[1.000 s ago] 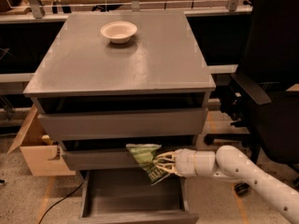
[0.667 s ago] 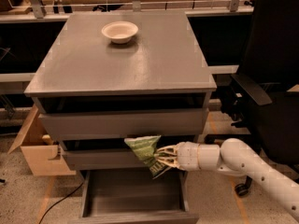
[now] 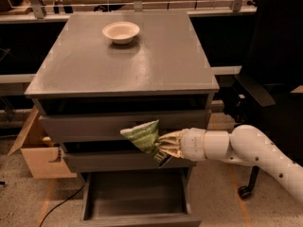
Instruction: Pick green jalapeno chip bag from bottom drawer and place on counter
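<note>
Gripper (image 3: pixel 164 148), closed on the lower right corner of the green jalapeno chip bag (image 3: pixel 142 135); hangs in front of the middle drawer (image 3: pixel 94 162), at the end of the white arm (image 3: pixel 255 150) reaching in from the right. Bag up and to the left of the fingertips, in the air; contact with the drawer front behind it impossible to tell. Bottom drawer (image 3: pixel 135 193) directly below, pulled open. Counter (image 3: pixel 142 65) above and behind, carrying a white bowl (image 3: pixel 121 32) toward its far side. Step in hand, judging by the layout: transfer, with the pick done and the placing not yet done. Next move: calls for rising above the overhanging front edge, then advancing over the near part of the top, short of the bowl, before letting go.
</note>
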`<action>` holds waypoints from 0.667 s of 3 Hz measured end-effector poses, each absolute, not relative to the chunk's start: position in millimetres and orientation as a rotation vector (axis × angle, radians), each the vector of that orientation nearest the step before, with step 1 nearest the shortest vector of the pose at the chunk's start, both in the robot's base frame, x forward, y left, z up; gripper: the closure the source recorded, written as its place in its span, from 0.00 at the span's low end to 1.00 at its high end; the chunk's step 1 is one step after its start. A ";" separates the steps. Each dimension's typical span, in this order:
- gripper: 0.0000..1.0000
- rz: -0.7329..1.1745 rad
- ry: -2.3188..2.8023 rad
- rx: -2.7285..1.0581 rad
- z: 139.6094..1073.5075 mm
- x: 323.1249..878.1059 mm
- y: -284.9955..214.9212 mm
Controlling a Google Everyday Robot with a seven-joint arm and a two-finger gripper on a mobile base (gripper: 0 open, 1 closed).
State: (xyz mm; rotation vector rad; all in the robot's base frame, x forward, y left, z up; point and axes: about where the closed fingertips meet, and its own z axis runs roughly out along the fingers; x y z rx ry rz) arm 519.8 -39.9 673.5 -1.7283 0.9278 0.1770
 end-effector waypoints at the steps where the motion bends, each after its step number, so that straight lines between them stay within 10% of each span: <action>1: 1.00 0.177 0.928 -1.728 673.6 519.8 -39.9; 2: 1.00 0.086 0.852 -1.773 706.8 526.6 -39.6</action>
